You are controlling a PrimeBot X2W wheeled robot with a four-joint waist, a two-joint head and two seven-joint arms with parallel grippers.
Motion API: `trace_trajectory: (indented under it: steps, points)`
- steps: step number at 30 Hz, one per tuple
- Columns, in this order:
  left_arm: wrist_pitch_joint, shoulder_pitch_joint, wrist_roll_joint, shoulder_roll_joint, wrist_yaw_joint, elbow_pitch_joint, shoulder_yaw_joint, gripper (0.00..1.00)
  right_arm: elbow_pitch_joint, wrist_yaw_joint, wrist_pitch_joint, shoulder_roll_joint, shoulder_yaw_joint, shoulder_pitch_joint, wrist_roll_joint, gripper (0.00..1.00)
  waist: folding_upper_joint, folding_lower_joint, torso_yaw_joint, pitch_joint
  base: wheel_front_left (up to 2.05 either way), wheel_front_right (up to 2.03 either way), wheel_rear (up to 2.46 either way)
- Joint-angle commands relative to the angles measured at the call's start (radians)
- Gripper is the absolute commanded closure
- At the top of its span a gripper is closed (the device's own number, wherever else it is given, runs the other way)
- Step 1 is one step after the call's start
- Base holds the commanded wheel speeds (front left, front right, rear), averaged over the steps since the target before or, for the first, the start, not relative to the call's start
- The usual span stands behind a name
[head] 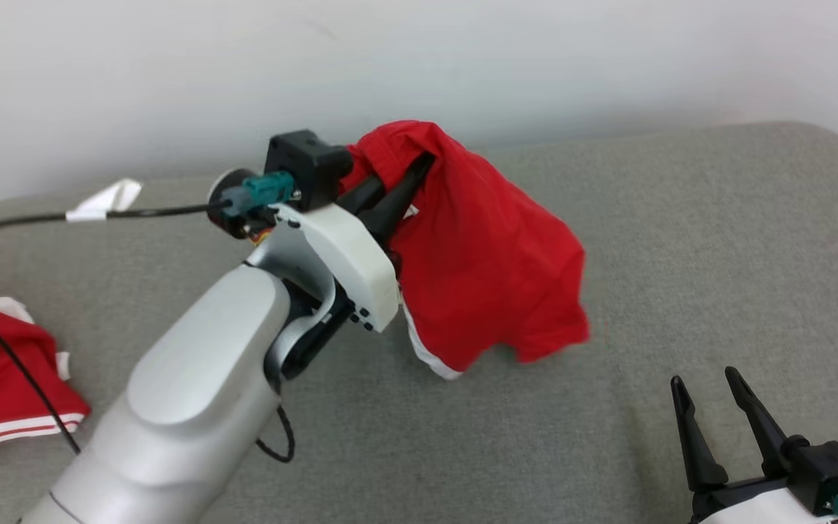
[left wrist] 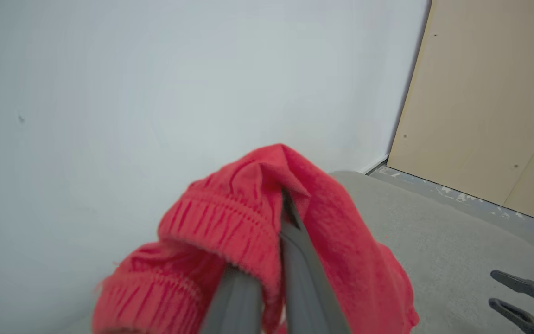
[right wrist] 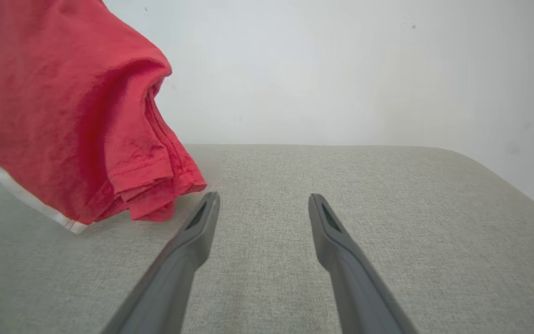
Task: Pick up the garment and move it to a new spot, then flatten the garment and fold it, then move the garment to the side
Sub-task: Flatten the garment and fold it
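**No legible writing**

Nothing can be read in any of the views. In the head view, a white strip of tape (head: 105, 199) is wrapped round the thin black cable (head: 172, 211) at the upper left, and its face looks plain, with no marks to make out. A small white tag (head: 411, 212) on the red cloth garment (head: 484, 247), near the middle of the frame, is too small to tell whether it carries print.
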State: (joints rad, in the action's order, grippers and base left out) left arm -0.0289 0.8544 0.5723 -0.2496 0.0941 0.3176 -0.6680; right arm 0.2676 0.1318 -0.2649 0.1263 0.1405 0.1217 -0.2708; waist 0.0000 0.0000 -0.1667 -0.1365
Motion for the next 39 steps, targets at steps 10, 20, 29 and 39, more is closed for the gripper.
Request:
trace_trajectory:
  steps: [10,20,29,39]
  points:
    - [-0.194,0.116,-0.006,0.031,-0.044,-0.005,-0.035,1.0,0.026,-0.002,0.001,0.004,0.033,-0.016,-0.001,0.0,0.0,0.0,0.032,0.08,0.0,0.0,0.0]
    - [-0.255,0.195,0.031,0.115,-0.075,0.02,-0.035,1.0,0.024,-0.002,0.001,-0.008,0.031,-0.014,-0.012,0.0,0.0,0.0,-0.007,0.075,0.0,0.0,0.0]
    - [-0.269,0.103,0.034,0.128,-0.111,0.093,-0.076,1.0,0.015,-0.002,0.001,-0.021,0.014,-0.01,-0.009,0.0,0.0,0.0,-0.008,0.047,0.0,0.0,0.0]
    - [-0.154,-0.184,0.048,0.016,-0.186,0.22,-0.063,1.0,0.016,-0.002,0.001,-0.022,-0.001,-0.048,-0.004,0.0,0.0,0.0,0.041,0.05,0.0,0.0,0.0]
